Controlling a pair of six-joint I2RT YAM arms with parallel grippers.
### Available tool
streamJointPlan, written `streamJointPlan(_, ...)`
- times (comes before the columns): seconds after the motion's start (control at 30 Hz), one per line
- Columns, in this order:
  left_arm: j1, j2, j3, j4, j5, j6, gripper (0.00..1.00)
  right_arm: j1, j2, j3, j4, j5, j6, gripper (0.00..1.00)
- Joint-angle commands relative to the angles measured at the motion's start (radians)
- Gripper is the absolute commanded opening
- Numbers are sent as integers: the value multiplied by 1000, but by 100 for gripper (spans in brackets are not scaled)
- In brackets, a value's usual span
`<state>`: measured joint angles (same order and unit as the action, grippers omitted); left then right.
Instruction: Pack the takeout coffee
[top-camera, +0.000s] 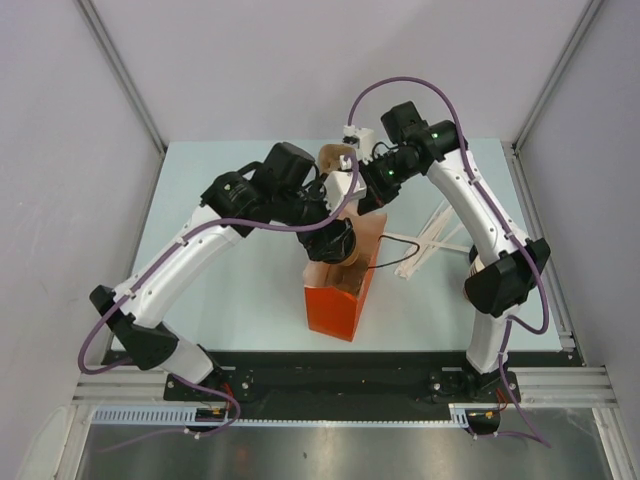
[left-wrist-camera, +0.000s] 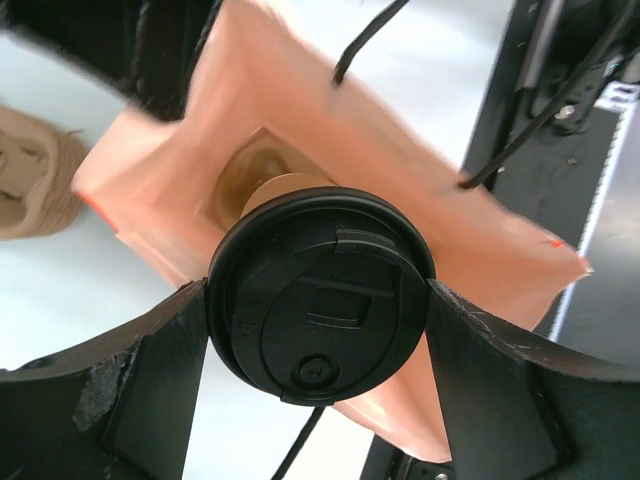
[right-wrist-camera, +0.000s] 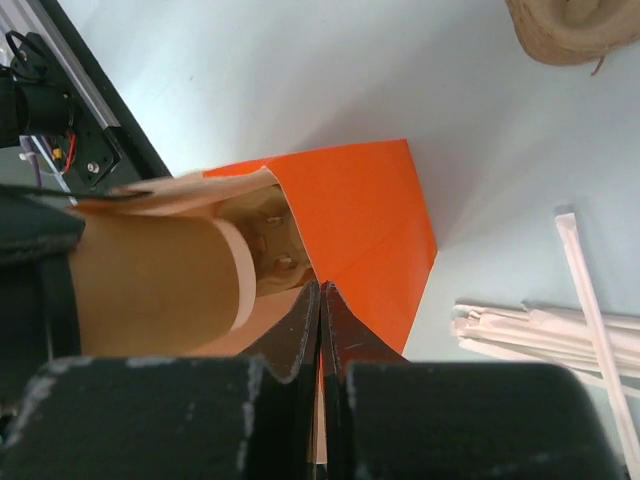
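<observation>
The takeout coffee (left-wrist-camera: 320, 330) hangs over the open mouth of the orange paper bag (top-camera: 332, 300), which stands near the middle of the pale surface (top-camera: 240, 290). The left pincer (left-wrist-camera: 318, 300) grips the cup from above. Its two black fingers (left-wrist-camera: 150, 380) are spread wide and press against opposite sides of the round black lid. In the left wrist view the tan kraft body points down into the bag's peach-coloured inside, while the lid sits above the rim. The right wrist view shows the cup's lower end, with its lighter bottom band, just inside the mouth and not yet at the bottom.

The right pincer (right-wrist-camera: 320, 300) is pressed together at the bag's upper edge. A sliver of orange paper shows between its fingertips, so it pinches the bag's wall and holds that side upright. A brown moulded shape (right-wrist-camera: 275, 240) lies deep in the bag beneath the cup; what it is exactly I cannot tell.

The bag's thin black cord handles (left-wrist-camera: 365, 35) hang loose over its sides. On the far side of the bag, a brown moulded-pulp piece (right-wrist-camera: 580, 30) rests on the surface, apart from the bag. A loose bundle of paper-wrapped straws (right-wrist-camera: 540, 335) lies to the right, near the right arm.
</observation>
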<state>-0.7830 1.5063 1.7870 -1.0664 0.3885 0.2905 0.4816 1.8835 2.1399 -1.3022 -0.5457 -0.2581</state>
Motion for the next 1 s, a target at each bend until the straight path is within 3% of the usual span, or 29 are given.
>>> streamJointPlan(0.0, 53, 9, 18, -4, -53, 58, 4, -17, -61, -20, 15, -28, 25, 0)
streamJointPlan(0.07, 88, 26, 49, -21, -54, 76, 4, -18, -70, -28, 11, -34, 23, 0)
streamJointPlan(0.27, 125, 71, 129, -56, -80, 137, 4, -24, -101, -84, -9, -77, 20, 13)
streamJointPlan(0.4, 125, 78, 163, -90, -45, 157, 4, -29, -133, -101, -42, -132, 5, 34)
streamJointPlan(0.5, 123, 65, 138, -99, 0, 161, 4, -40, -156, -124, -60, -160, -4, 50)
streamJointPlan(0.63, 123, 40, 75, -83, 26, 162, 3, -80, -155, -100, -34, -148, -1, 55)
streamJointPlan(0.77, 125, 8, 16, -52, 16, 154, 3, -106, -115, 1, -8, -140, -18, 66)
streamJointPlan(0.9, 134, -4, -20, -26, 30, 133, 3, -81, -80, 77, 49, -120, -82, 80)
streamJointPlan(0.97, 140, -9, -20, -21, 33, 136, 3, -51, -67, 84, 79, -105, -122, 83)
